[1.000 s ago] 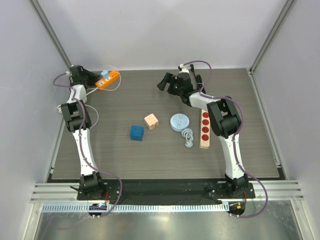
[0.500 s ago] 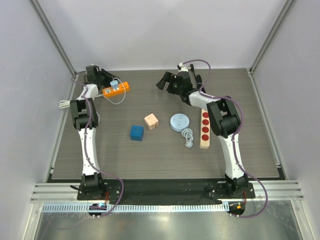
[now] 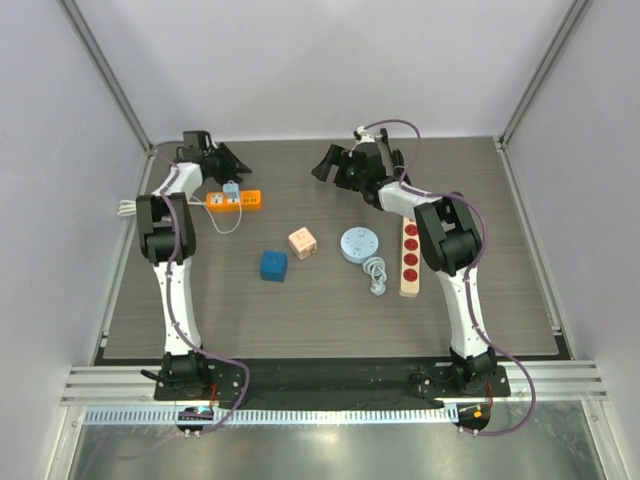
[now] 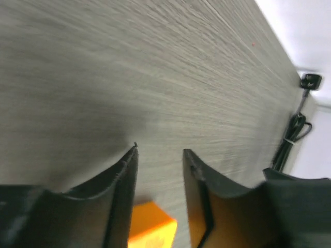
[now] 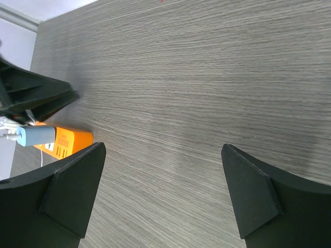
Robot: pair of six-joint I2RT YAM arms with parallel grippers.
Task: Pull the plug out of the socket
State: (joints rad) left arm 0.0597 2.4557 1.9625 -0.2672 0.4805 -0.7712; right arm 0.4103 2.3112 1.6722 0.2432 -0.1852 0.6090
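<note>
Hovering narrow, empty left pincer [image 4: 159, 152] just beyond orange socket strip [image 3: 246, 200], requiring widening and lowering onto its seated blue plug [image 3: 231, 188].

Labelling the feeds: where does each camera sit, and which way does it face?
Top: above, behind the bases, looking down at the table; left arm, right arm show.
Left wrist: low, far left, looking along the table; own jaws, strip corner below.
Right wrist: far centre, facing left; own jaws wide.
Shared: all three see the strip.
</note>
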